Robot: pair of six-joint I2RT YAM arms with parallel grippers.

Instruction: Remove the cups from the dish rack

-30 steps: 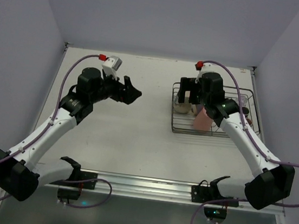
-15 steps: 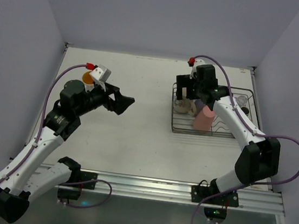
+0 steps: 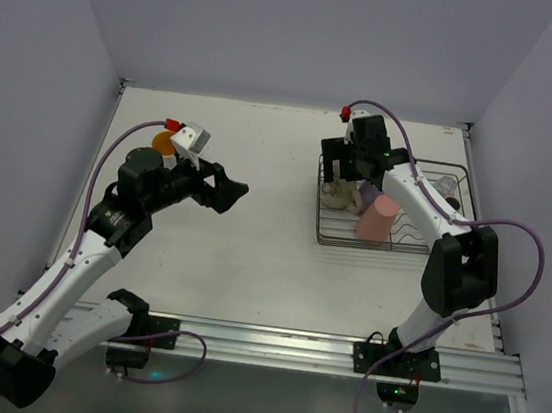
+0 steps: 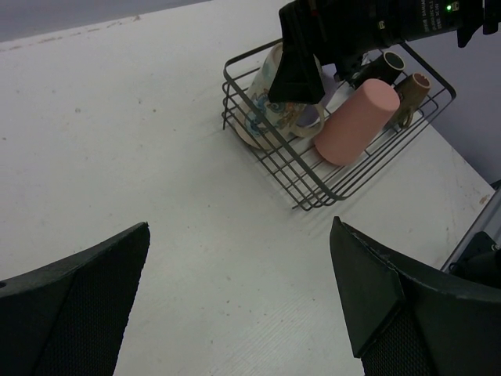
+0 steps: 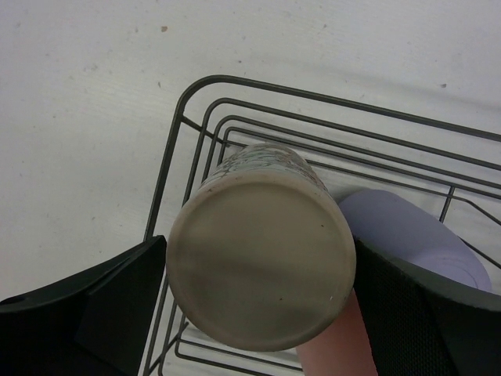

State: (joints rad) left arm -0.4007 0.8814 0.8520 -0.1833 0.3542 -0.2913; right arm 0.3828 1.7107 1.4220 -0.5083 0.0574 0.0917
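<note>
The dark wire dish rack (image 3: 422,247) stands at the right and also shows in the left wrist view (image 4: 313,188). In it are the cream patterned mug (image 5: 262,266), a lavender cup (image 5: 415,235), a salmon-red cup (image 3: 377,220), a small brown cup (image 4: 415,83) and a clear glass (image 3: 447,183). My right gripper (image 3: 345,178) is open and straddles the upturned mug, its fingers (image 5: 94,313) close beside the mug's sides. My left gripper (image 3: 229,193) is open and empty above the bare table. An orange-inside cup (image 3: 165,143) stands on the table behind the left wrist.
The rack's wire rim (image 5: 176,133) curves round the mug on the left and far sides. White walls close the table in on the left, the back and the right. A metal rail (image 3: 259,341) runs along the near edge.
My right gripper has come down at the rack's far left end and sits around the cream mug. My left arm has drawn back and left, uncovering the orange-inside cup.
</note>
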